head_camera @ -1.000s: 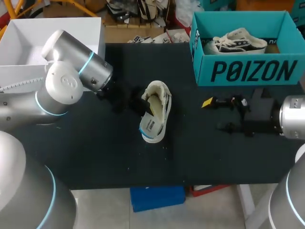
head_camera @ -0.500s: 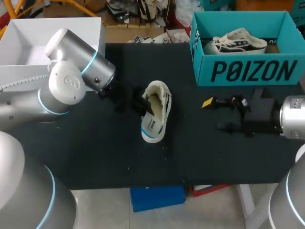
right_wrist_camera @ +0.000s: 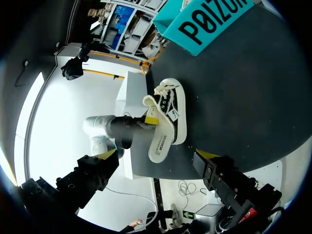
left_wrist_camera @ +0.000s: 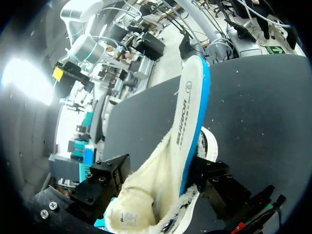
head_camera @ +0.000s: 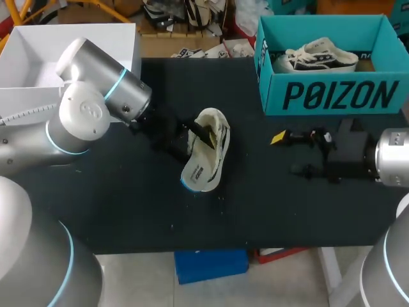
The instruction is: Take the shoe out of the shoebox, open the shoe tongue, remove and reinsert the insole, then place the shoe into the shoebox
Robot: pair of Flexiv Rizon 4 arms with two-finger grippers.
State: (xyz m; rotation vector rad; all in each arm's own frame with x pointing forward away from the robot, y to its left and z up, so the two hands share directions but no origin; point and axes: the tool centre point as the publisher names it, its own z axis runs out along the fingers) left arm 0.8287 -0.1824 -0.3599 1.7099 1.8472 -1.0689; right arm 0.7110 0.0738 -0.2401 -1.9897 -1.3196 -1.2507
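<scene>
Left pincer (head_camera: 202, 132) is open around the insole (left_wrist_camera: 189, 114), which sticks half out of the shoe (head_camera: 221, 137) on the table (head_camera: 128, 204). Right pincer (head_camera: 291, 153) gapes wide near the shoebox (head_camera: 332, 96).

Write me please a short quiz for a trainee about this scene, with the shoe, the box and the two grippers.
1. True or false: the teal shoebox is empty.
2. What does the left gripper hold? A) a lace. B) nothing; the insole is partly out of the shoe. C) a box lid.
3. Fill in: the right gripper hovers over the table with its fingers ____.

Key: 1 false, a second shoe lies in it. 2 B. 3 open.
</scene>
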